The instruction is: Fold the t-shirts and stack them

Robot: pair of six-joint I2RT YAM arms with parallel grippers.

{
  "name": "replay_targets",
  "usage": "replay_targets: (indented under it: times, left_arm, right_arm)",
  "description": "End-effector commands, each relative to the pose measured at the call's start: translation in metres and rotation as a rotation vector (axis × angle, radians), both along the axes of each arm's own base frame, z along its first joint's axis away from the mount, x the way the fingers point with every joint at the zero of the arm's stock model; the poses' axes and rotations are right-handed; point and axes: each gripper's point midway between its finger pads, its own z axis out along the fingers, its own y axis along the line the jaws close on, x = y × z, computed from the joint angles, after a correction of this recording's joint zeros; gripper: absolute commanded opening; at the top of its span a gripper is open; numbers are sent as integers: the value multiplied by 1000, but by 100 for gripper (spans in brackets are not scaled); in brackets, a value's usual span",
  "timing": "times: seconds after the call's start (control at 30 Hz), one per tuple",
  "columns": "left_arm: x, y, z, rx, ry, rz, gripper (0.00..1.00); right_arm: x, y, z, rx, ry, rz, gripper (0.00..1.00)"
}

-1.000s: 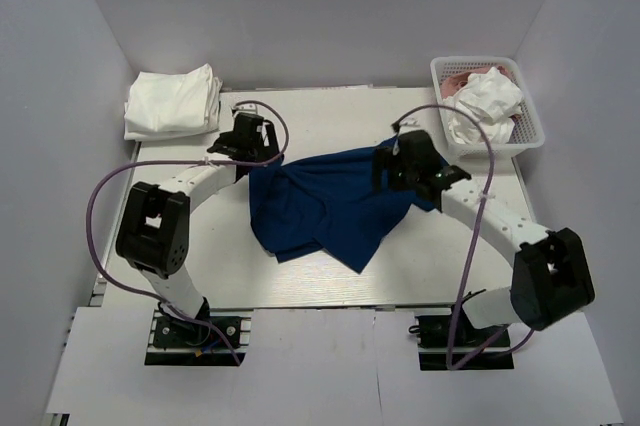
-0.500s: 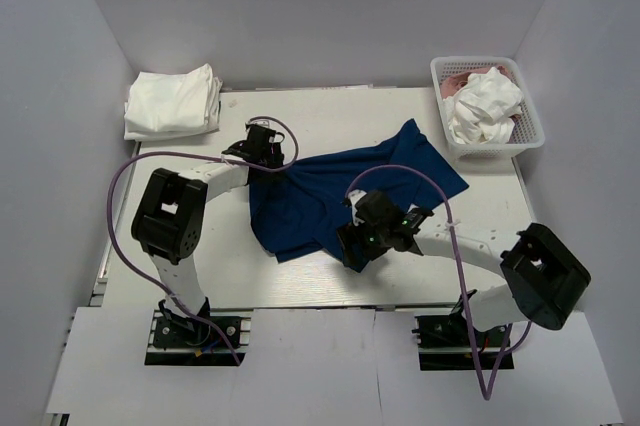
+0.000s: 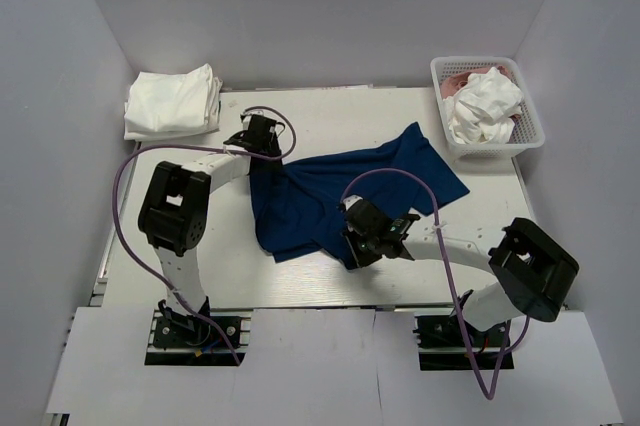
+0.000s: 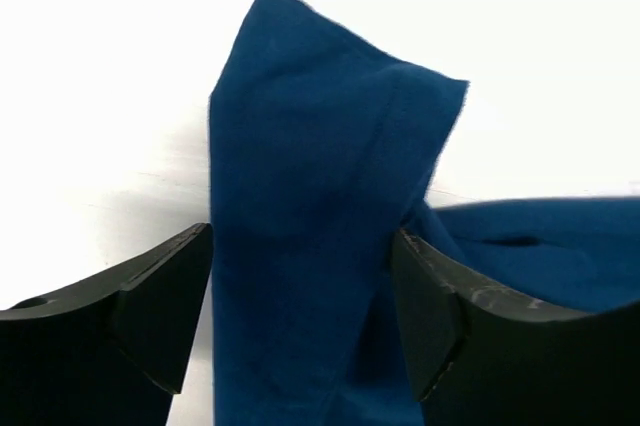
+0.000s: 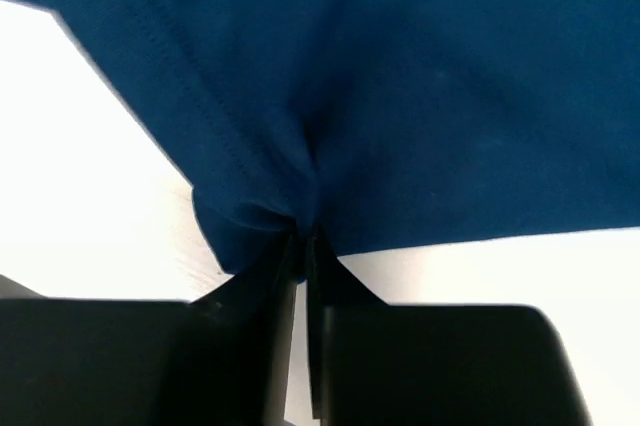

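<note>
A navy t-shirt (image 3: 330,196) lies crumpled across the middle of the table. My left gripper (image 3: 264,154) sits at its far left corner. In the left wrist view that gripper (image 4: 300,276) is open, its fingers on either side of an upright fold of navy cloth (image 4: 310,126). My right gripper (image 3: 352,248) is at the shirt's near edge. The right wrist view shows it (image 5: 303,236) shut on a pinch of the navy hem (image 5: 250,216). Folded white t-shirts (image 3: 172,101) are stacked at the far left corner.
A white lattice basket (image 3: 530,138) stands at the far right, holding a crumpled white tee (image 3: 485,101) and a pink one (image 3: 458,79). Purple cables loop over both arms. Grey walls enclose the table on three sides.
My right arm has swung from the shirt's far right side to its near edge and closed on the hem. The left gripper has shifted slightly at the left corner.
</note>
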Motion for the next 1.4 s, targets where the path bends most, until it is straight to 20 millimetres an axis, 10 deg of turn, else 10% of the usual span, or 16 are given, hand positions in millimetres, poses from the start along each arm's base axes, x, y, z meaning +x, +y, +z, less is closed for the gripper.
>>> replay_targets:
  times: [0.0,0.3,0.57,0.87,1.2,1.37]
  left_arm:
    - [7,-19,39,-43,-66,-66,83]
    - [39,-43,74,-103,-174,-147,87]
    - [58,-43,19,-8,-6,-127,77]
    - [46,-28,8,46,31,-96,69]
    - [52,-24,-17,98,80,-77,4]
    - [58,-12,11,115,20,-36,0]
  right_arm:
    - [-7,-26,-11,-109,26,-87,8]
    - [12,-12,11,-25,-63,-105,0]
    - [27,-10,27,13,-132,-136,0]
    - [39,-20,25,5,-134,-190,0]
    - [48,-25,28,25,-136,-230,0]
    - [54,-29,31,17,-152,-260,0]
